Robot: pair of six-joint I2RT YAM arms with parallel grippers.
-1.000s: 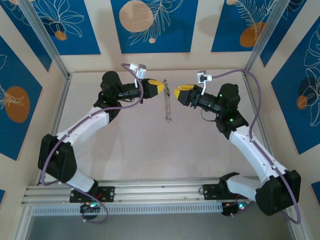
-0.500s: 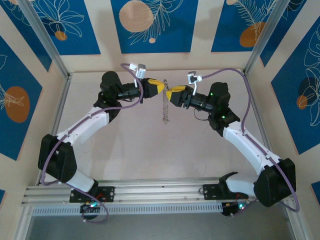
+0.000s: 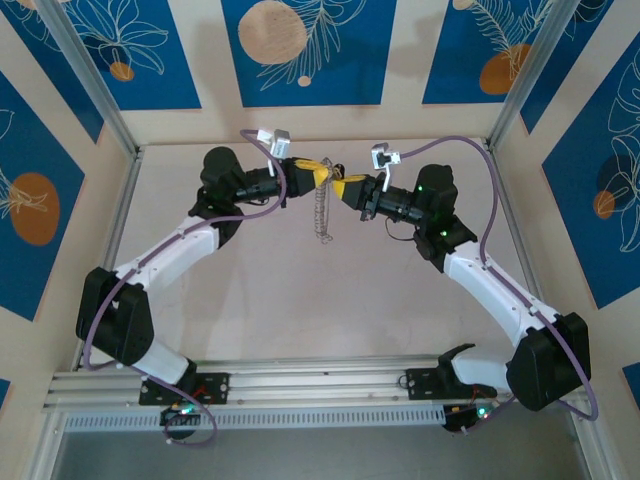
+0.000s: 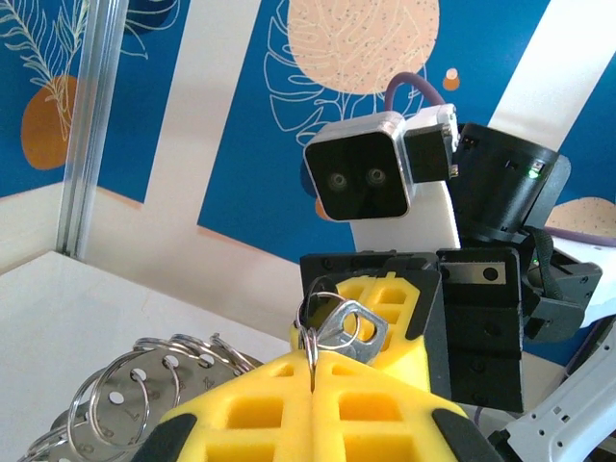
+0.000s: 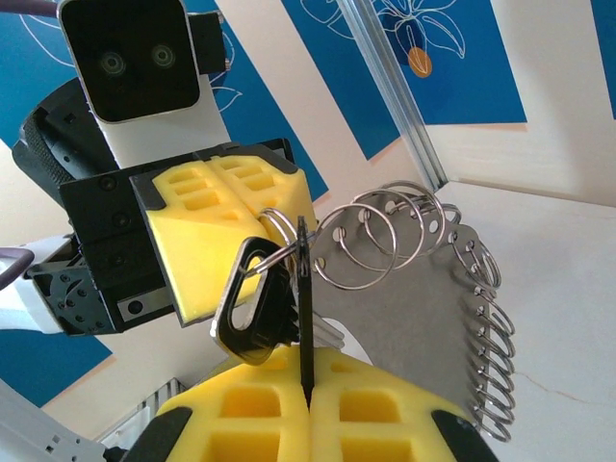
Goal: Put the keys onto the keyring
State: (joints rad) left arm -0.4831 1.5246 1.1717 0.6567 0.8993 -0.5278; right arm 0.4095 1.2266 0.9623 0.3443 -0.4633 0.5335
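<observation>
Metal throughout — the keyring point(image 3: 322, 212) is judged light, stiff and slippery, best pinched by one wire ring at its top. It is hung in mid-air from the left gripper point(image 4: 313, 380), clamped shut on it. At the keyring's top the right gripper point(image 5: 308, 404) is closed on what seems the black key point(image 5: 248, 313); neighbouring rings are crowded there — snagging is likely.

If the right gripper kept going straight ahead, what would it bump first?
Most likely the left gripper, facing it tip to tip, with the key and the keyring bunched between them.
</observation>
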